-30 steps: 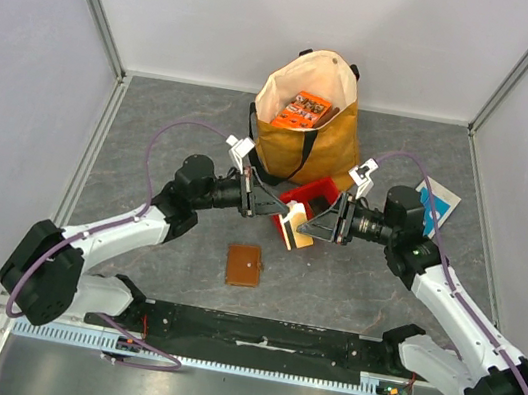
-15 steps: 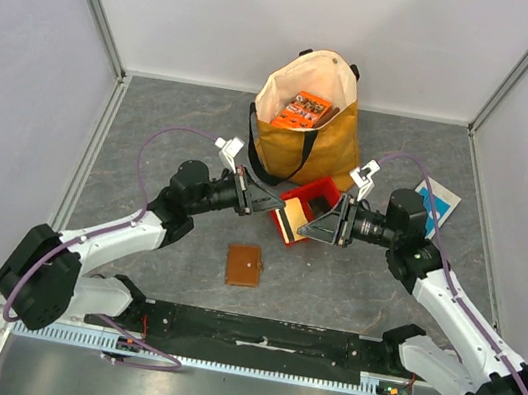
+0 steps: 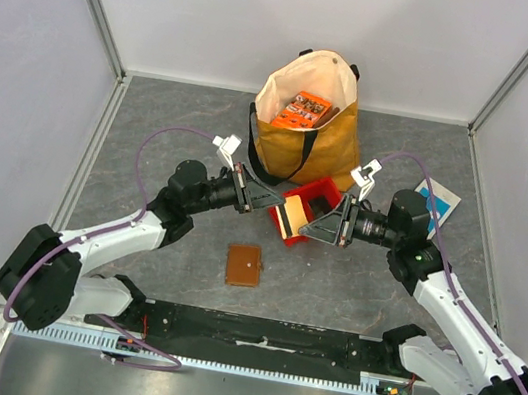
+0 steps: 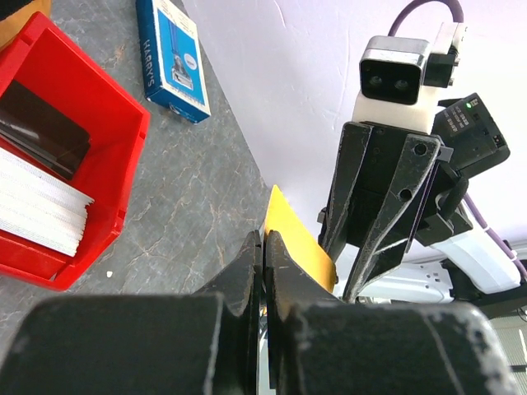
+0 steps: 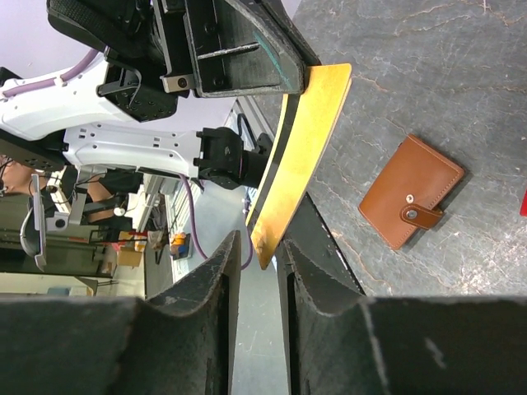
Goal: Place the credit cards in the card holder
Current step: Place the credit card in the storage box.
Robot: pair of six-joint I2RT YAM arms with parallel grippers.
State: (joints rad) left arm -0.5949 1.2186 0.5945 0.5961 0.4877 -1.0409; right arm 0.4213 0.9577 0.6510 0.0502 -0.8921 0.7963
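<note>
Brown card holder (image 3: 243, 265) lies shut in the foreground, snap tab (image 5: 416, 216) seen best by right wrist; beyond, left gripper (image 4: 262, 243) pinches yellow card (image 5: 300, 148); right gripper (image 5: 259, 245) jaws narrowly apart at its free end; left wrist alone shows white cards (image 4: 37, 210) in red bin (image 4: 107, 197).

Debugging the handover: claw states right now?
Left claw: closed on the yellow card.
Right claw: open, the card's free end at its mouth, not gripped yet.
</note>
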